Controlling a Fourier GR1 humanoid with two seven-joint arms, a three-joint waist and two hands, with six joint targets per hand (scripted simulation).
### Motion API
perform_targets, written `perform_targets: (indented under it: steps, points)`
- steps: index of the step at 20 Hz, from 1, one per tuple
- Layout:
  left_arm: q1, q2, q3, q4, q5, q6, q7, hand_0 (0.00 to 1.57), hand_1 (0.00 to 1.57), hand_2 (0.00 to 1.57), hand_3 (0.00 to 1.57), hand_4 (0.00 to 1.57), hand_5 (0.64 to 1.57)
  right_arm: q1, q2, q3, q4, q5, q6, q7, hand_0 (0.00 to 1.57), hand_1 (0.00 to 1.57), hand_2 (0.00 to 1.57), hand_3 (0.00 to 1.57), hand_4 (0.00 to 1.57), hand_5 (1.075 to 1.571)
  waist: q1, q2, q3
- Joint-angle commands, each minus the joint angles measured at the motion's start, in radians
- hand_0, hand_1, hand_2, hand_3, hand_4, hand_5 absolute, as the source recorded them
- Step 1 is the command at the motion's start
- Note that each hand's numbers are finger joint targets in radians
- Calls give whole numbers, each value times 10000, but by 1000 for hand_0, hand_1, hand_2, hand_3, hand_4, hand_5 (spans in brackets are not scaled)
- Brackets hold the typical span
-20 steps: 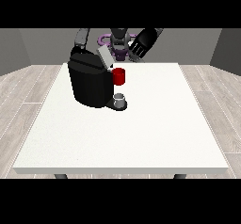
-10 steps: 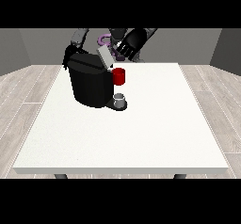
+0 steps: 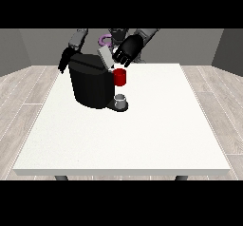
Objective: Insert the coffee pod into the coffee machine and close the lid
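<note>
one hand (image 3: pixel 127 50), at the view's right, has moved in beside the raised lid (image 3: pixel 104 57), fingers curled with the white pod held, so closing has not begun; the pod shows at the fingers, and it is not yet inside the machine (image 3: pixel 90 80) just below.

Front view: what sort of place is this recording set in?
Probably a plain indoor test room with a coffee-making setup: a large white table on a wood-plank floor with grey walls, holding only a black coffee machine with a red part at its front.
</note>
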Motion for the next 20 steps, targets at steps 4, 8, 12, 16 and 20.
perform_targets:
  steps: [4,8,12,16,20]
  points:
    - [-176,541,212,413,5,-41,-597,1248,1248,1286,1244,445,1571,-528,-366,-271,-369,-79,107,440,0,0,0,0,100,1571,-99,560,-3]
    - [-209,11,-33,335,-44,-174,-464,1243,1243,1284,1230,423,1571,-467,42,-364,117,-50,-381,159,0,0,0,0,0,1571,287,501,0]
    - [-313,14,109,398,85,-407,-268,1193,1193,1234,1191,434,1571,118,-119,-418,217,-136,-163,-158,0,0,0,0,153,1571,139,20,1]
    - [-837,58,29,281,-94,-203,-265,1166,1166,1233,1193,421,1571,-602,-398,-709,617,-286,2,-357,0,0,0,0,36,1571,241,777,4]
    - [-546,528,192,473,-83,-141,-748,1227,1227,1258,1198,406,1571,-312,-674,-805,253,-587,470,-46,0,0,0,0,165,1571,9,504,0]
